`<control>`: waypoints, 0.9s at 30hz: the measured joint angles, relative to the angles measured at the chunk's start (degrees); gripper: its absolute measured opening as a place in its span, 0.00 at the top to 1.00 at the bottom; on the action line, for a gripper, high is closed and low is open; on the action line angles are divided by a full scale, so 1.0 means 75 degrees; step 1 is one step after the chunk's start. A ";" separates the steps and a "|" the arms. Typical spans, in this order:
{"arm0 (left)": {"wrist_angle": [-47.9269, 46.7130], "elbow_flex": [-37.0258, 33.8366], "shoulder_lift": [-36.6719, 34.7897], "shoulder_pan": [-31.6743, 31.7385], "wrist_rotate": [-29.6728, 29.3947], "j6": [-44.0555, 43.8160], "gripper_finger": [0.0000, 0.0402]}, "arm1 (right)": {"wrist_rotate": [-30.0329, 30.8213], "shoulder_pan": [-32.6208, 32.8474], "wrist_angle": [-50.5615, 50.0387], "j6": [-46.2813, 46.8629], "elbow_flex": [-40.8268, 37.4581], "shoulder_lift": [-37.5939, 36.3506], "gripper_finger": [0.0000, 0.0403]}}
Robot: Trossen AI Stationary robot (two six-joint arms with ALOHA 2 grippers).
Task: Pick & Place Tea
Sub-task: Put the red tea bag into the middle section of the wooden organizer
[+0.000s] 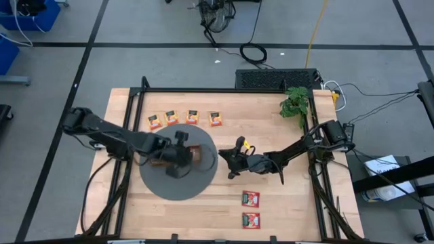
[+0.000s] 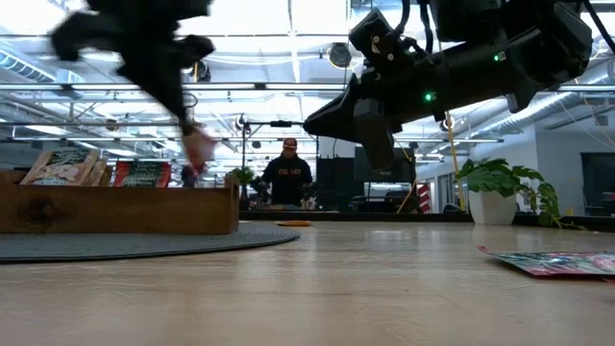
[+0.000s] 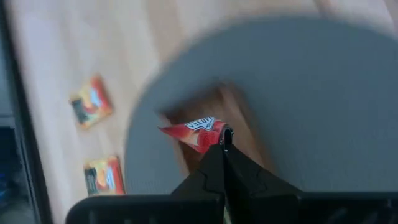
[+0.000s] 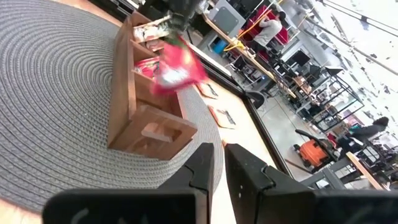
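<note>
The left gripper (image 3: 222, 142) pinches a red square tea packet (image 3: 191, 132) above the brown wooden tray (image 4: 144, 118); the right gripper (image 4: 217, 155), empty and barely parted, hovers beside that tray.

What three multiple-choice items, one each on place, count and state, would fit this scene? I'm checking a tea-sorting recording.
1. Where is the wooden tray?
A. on the round grey mat
B. on bare table
C. beside the plant

2. How many orange-yellow packets lie in the far row?
A. two
B. four
C. six

3. What is the left gripper doing?
A. hanging open
B. resting on the table
C. pinching a red packet

Answers: 1 A, the mat shows all round the tray. 2 B, the high view shows four side by side. 3 C, the left wrist view shows the jaws closed on the packet's corner.
</note>
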 joint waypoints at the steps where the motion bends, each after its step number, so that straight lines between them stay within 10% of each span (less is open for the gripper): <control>1: -0.0482 -0.0016 -0.0038 -0.0165 -0.0042 0.0060 1.00 | -0.0005 0.0000 -0.0001 0.0001 -0.0001 0.0000 0.93; 27: -0.2267 -0.0284 -0.0130 -0.0480 0.0551 -0.1246 1.00 | 0.0145 0.0000 0.0056 0.0125 0.0002 0.0000 0.94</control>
